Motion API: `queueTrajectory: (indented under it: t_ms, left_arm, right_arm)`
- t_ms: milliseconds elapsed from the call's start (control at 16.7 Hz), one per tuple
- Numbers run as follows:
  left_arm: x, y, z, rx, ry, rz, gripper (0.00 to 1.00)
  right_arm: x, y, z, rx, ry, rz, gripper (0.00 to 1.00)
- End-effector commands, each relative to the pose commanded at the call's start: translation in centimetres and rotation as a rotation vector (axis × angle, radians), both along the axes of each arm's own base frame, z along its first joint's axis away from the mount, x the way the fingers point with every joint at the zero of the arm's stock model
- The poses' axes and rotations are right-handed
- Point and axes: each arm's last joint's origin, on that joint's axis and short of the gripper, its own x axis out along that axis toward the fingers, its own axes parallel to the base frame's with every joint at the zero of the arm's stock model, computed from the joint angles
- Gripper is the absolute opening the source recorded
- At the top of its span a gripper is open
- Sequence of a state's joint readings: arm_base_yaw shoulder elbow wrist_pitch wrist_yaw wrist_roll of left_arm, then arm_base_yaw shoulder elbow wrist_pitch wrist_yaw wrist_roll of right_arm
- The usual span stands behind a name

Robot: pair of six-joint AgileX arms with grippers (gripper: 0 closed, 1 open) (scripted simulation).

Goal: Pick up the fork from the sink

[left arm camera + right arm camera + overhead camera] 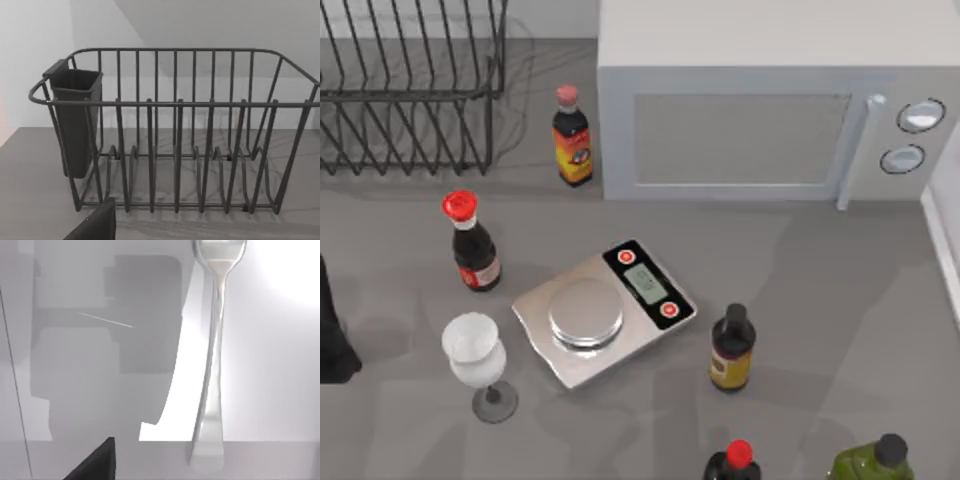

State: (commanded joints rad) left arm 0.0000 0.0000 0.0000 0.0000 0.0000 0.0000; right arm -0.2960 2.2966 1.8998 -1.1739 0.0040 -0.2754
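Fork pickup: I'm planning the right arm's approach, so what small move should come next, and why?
Probably ease the right arm closer along the fork. In the right wrist view it lies on a pale surface ahead of the camera, untouched, handle end nearest.

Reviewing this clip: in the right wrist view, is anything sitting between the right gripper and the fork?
Nothing visible does. In the right wrist view the fork lies lengthwise on a pale, bare surface, with only shadow beside it. A dark bit of the right gripper shows at the frame edge, apart from the fork.
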Motion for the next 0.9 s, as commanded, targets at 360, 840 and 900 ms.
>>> queueTrajectory:
  t_ms: [360, 840, 900]
  left_arm:
    - [0.0, 0.0, 0.0, 0.0, 0.0, 0.0, 1.0]
    - [0.0, 0.0, 0.0, 0.0, 0.0, 0.0, 1.0]
    - [0.0, 0.0, 0.0, 0.0, 0.0, 0.0, 1.0]
  right_arm:
    - [0.3, 0.1, -2.8, 0.002, 0.008, 0.004, 1.0]
    - [0.1, 0.0, -14.3, -0.001, -0.004, 0.0, 1.0]
    - [0.0, 0.0, -14.7, 0.0, 0.0, 0.0, 1.0]
